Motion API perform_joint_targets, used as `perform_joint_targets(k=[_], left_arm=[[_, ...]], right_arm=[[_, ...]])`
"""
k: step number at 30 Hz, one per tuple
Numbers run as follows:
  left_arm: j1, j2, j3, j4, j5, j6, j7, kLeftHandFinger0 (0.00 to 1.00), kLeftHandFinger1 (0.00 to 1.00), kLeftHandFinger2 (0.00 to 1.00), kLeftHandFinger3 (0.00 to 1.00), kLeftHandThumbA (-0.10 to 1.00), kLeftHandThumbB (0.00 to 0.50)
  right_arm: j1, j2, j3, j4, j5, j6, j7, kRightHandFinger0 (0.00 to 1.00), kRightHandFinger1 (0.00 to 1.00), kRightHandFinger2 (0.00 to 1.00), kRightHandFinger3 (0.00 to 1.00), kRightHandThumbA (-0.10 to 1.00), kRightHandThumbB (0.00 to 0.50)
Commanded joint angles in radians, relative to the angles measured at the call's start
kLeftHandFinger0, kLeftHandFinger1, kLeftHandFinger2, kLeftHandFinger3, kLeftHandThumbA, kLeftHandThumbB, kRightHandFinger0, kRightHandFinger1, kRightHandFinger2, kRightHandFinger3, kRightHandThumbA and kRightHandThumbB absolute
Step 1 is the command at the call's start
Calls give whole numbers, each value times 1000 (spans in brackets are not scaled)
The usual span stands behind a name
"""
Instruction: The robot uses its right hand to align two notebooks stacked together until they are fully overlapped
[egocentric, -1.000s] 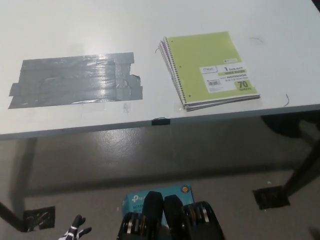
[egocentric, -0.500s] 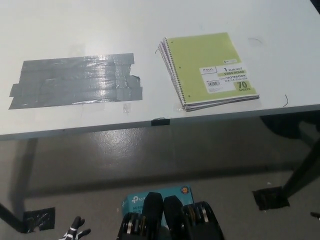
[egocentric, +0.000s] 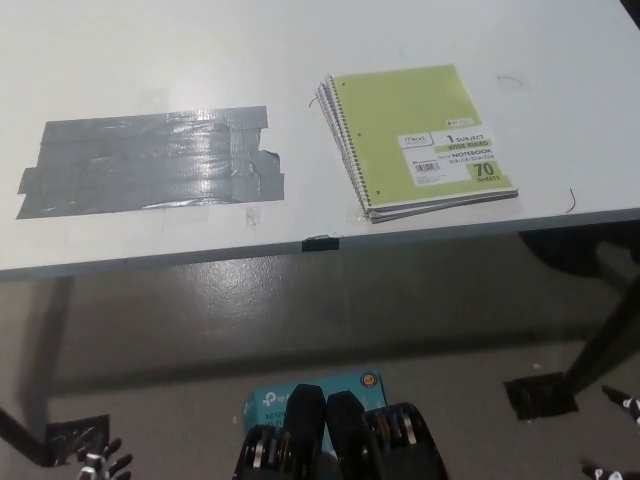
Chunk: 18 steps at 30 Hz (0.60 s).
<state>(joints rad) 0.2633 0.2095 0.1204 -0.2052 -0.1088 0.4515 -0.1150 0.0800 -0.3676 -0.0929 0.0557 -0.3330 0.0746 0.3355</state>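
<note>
- Two spiral-bound notebooks lie stacked on the white table (egocentric: 300, 40) near its front edge: the green notebook (egocentric: 420, 135) on top, with only thin margins of the lower notebook (egocentric: 436, 208) showing along its near and spine sides.
- Alignment: the two appear nearly overlapped; the slight offset showing at the spine edge and the near edge is what is left to correct.
- Right hand (egocentric: 622, 405): only a few black fingertips with white marks show at the picture's right edge, low and well below table level. Whether they are spread or closed cannot be told; nothing is held.
- Left hand (egocentric: 100, 464): rests at the lower left, beside the floor tape, fingers apart, empty.
- Position relative to the fingers: the stack sits up and to the left of the right fingertips, well apart from them, and far across from the left hand.
- Handling judgement: light, thin, flexible covers; card on card should slide readily, and the whole stack may skate on the smooth table.
- Recommended contact: a flat push on the top cover's free edge opposite the wire, with light downward pressure.
- Risk: the coil bindings could snag each other.
- Other: a grey tape patch (egocentric: 150, 160) lies well clear of the stack.
</note>
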Motion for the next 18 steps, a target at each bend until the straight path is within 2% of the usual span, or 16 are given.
perform_joint_targets(k=[1,3,4,6,7,9,10,12,14,16,18], left_arm=[[3,-6,32,-7,-65,1,-19,896,1000,1000,1000,1000,355],[5,-6,39,-11,-75,3,-24,908,1000,1000,1000,1000,364],[2,-7,48,-5,-85,-3,-26,905,1000,1000,1000,1000,376],[5,-5,49,-3,-95,-11,-34,914,1000,1000,1000,1000,393],[7,-4,51,0,-109,-33,-48,924,1000,1000,1000,1000,433],[11,1,48,-1,-134,-43,-75,987,1000,1000,1000,1000,458],[16,4,47,-4,-137,-43,-80,1000,1000,1000,1000,1000,464],[22,39,22,6,-164,-71,-150,1000,1000,1000,1000,1000,499],[20,60,22,5,-190,-65,-181,1000,1000,1000,1000,1000,500],[21,71,18,6,-210,-70,-205,1000,1000,1000,1000,1000,500],[23,75,18,11,-234,-84,-228,1000,1000,1000,1000,1000,500]], right_arm=[[-23,36,-65,1,136,-57,-77,1000,1000,1000,1000,887,153],[-23,60,-90,-2,146,-46,-93,1000,1000,1000,1000,934,171],[-27,84,-121,10,198,-72,-102,1000,1000,1000,1000,979,200],[-30,101,-144,11,240,-74,-93,1000,1000,1000,1000,976,198],[-36,114,-170,24,300,-96,-80,1000,1000,1000,1000,1000,241],[-41,124,-191,35,325,-124,-80,1000,1000,1000,1000,1000,339],[-37,128,-194,34,328,-128,-83,1000,1000,1000,1000,1000,362],[-41,136,-212,37,353,-127,-79,1000,1000,1000,1000,1000,464],[-47,142,-214,39,369,-120,-73,1000,1000,1000,1000,1000,459],[-46,139,-211,37,380,-111,-63,1000,1000,1000,1000,1000,498],[-45,135,-209,28,399,-83,-52,1000,1000,1000,1000,1000,500]])
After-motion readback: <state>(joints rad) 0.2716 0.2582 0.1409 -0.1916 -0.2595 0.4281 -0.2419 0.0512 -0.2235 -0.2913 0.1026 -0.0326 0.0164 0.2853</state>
